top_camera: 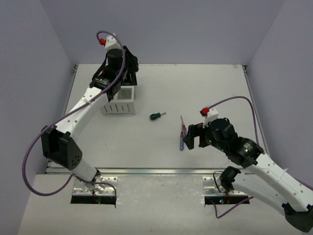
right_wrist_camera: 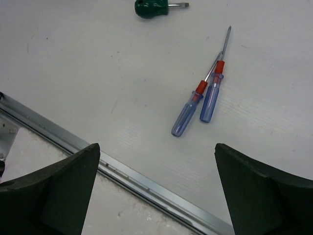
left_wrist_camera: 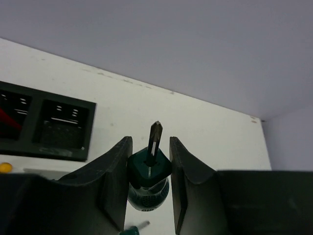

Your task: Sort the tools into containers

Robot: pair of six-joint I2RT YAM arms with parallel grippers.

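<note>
A white bench (top_camera: 205, 88) sits inside a three-sided enclosure of pale lavender panels: a back wall (top_camera: 161, 29), a left wall (top_camera: 29, 73) and a right wall (top_camera: 288, 58). A metal rail (top_camera: 161, 171) runs along the bench's near edge. The light is even and the shadows are soft, with faint scuffs showing on the white surface.

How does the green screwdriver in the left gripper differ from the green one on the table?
The held green screwdriver is clamped in the left gripper, raised off the table. The loose green screwdriver lies flat on it, untouched. Both are stubby with green handles.
</note>
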